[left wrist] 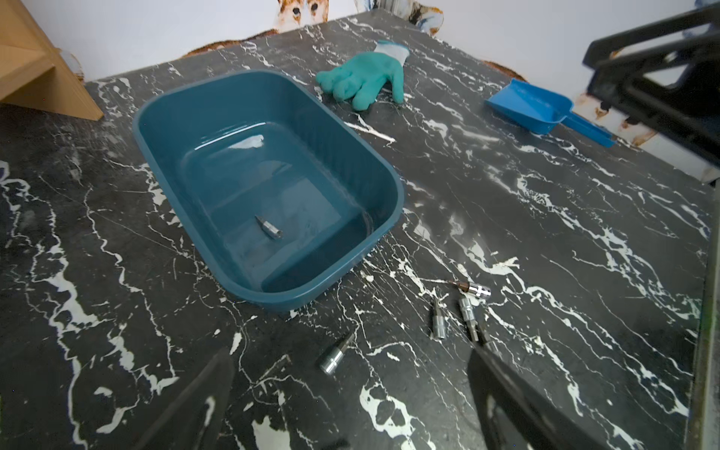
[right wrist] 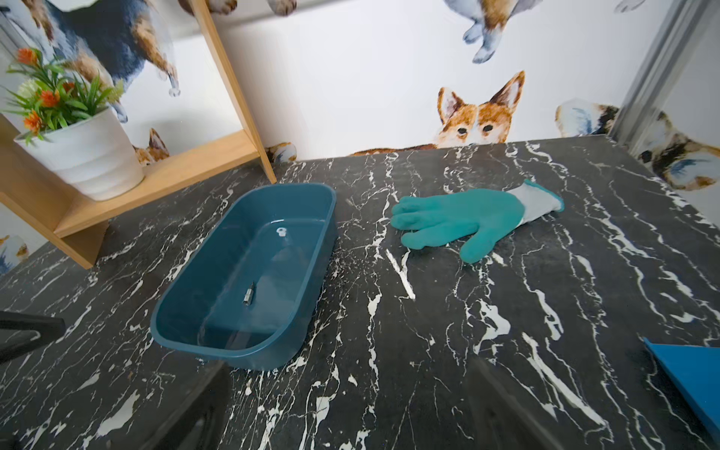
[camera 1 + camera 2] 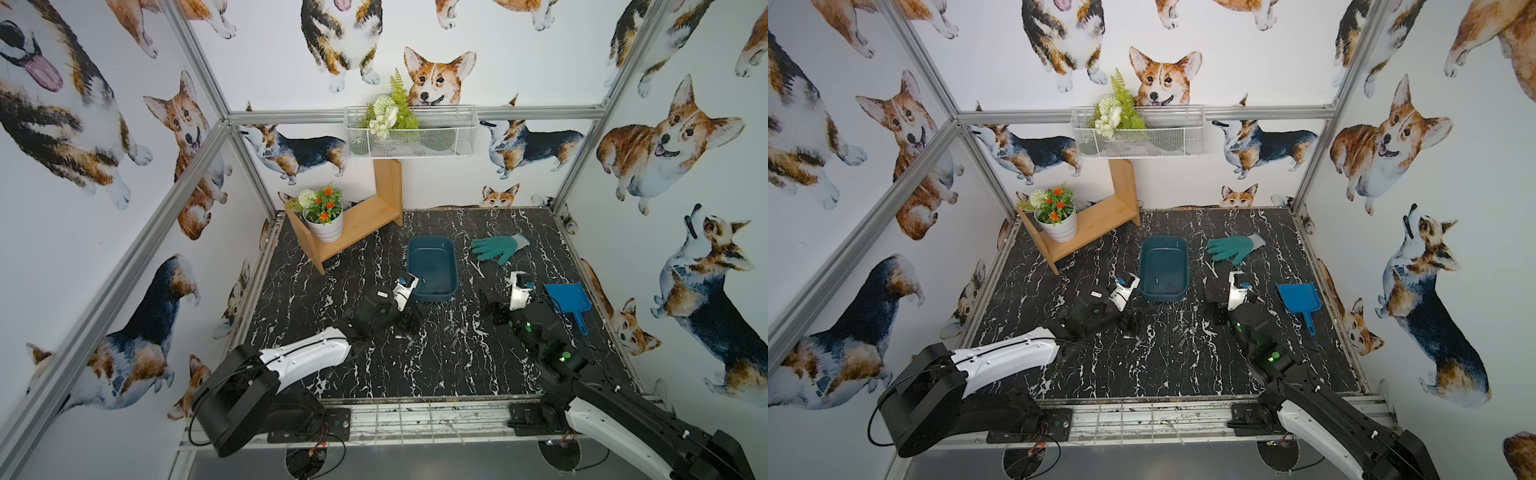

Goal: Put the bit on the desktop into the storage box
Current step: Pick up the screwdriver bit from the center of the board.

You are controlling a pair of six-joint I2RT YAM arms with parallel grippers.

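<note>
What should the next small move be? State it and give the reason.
Probably lower the left gripper onto the nearest loose bit and close on it. Its jaws stand open and empty, that bit lies on the desktop just ahead of its fingers, and the storage box holds only one bit while others lie outside.

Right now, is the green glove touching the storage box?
Apart. The right wrist view shows bare desktop between the glove and the storage box.
</note>
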